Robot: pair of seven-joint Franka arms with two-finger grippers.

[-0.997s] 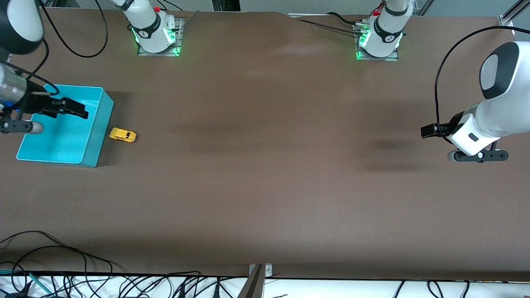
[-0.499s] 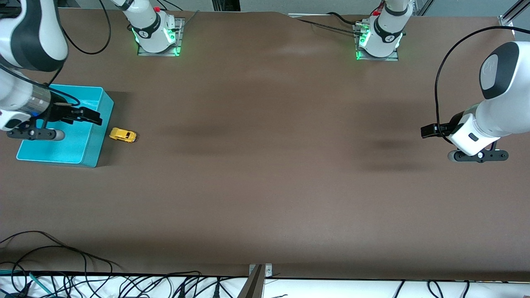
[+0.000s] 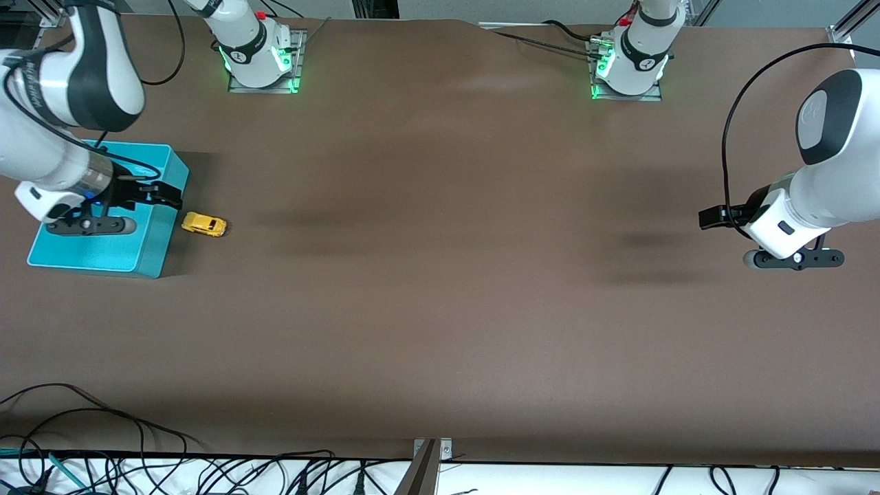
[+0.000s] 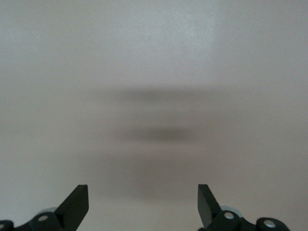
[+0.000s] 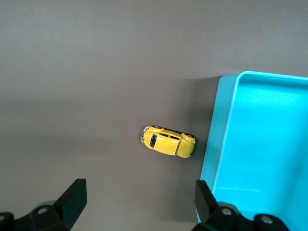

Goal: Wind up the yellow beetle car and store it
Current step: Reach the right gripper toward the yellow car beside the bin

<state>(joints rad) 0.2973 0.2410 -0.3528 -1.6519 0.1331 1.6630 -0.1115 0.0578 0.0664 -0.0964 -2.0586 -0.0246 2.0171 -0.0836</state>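
Now we see our right gripper hanging over the rim of the open teal plastic bin at the right arm's end of the brown table, its two black fingers spread apart with nothing between them. Just past those fingertips, toward the left arm's end, the small yellow beetle-shaped toy car sits on its wheels on the table, close beside the bin's wall but apart from it. From the right wrist view, the car lies ahead of the gripper, between the lines of its two fingers. Our left gripper waits above bare table at the left arm's end, well apart from the car, its fingers likewise spread and holding nothing.
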